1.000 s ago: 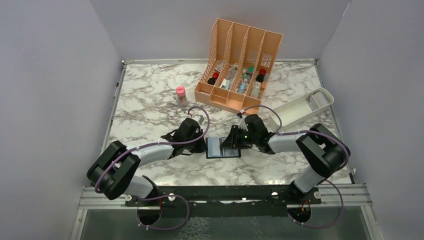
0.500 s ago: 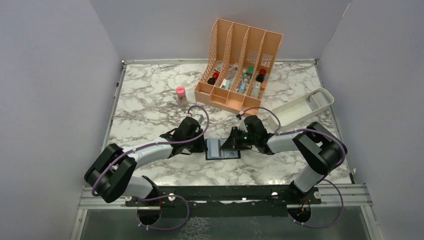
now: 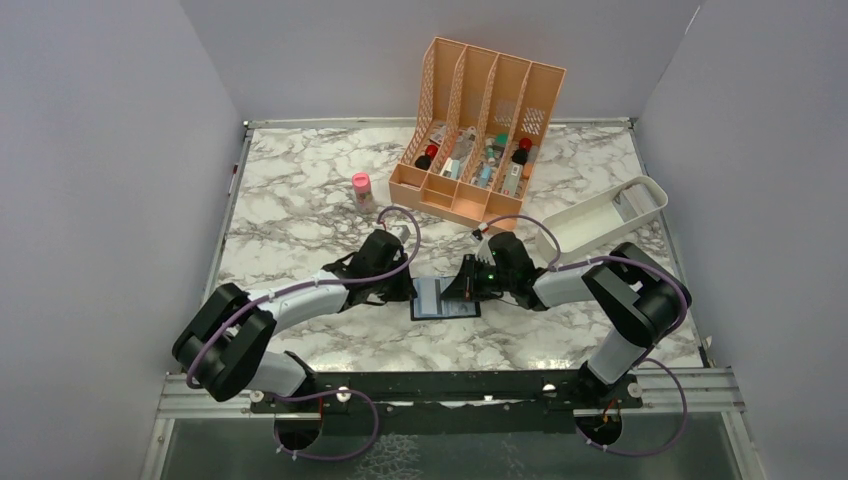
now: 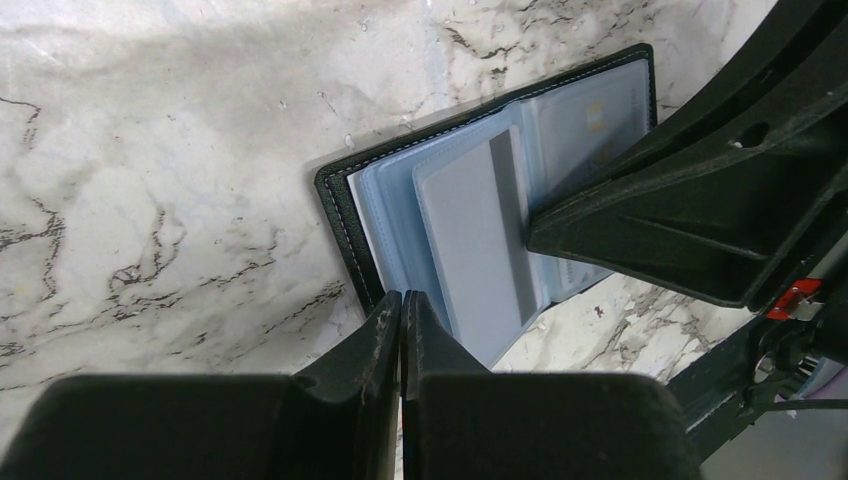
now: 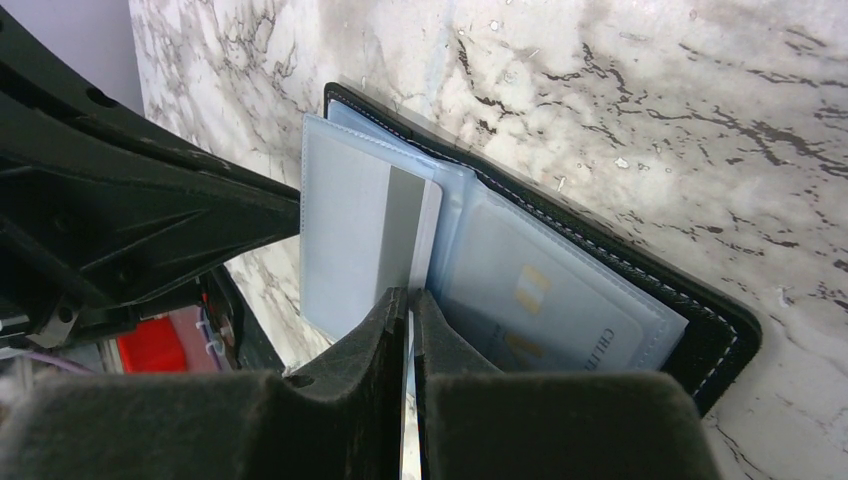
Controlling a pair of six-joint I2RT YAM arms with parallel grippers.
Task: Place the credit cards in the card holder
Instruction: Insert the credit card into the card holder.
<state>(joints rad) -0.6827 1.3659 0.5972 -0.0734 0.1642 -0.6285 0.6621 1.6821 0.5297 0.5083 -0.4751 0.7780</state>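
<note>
The black card holder lies open on the table between my two grippers, its bluish-grey sleeves facing up. A grey credit card with a dark stripe sits partly in a middle sleeve. My right gripper is shut on that card's near edge; it is at the holder's right side. A second card with gold marks lies in the right-hand sleeve. My left gripper is shut, its tips at the holder's left edge, with nothing visible between them.
An orange slotted file organiser with small items stands at the back. A white oblong tray lies at the right, with something greyish at its far end. A small pink-capped bottle stands left of the organiser.
Almost nothing. Both grippers stay at the card holder; the left arm has shifted slightly.
</note>
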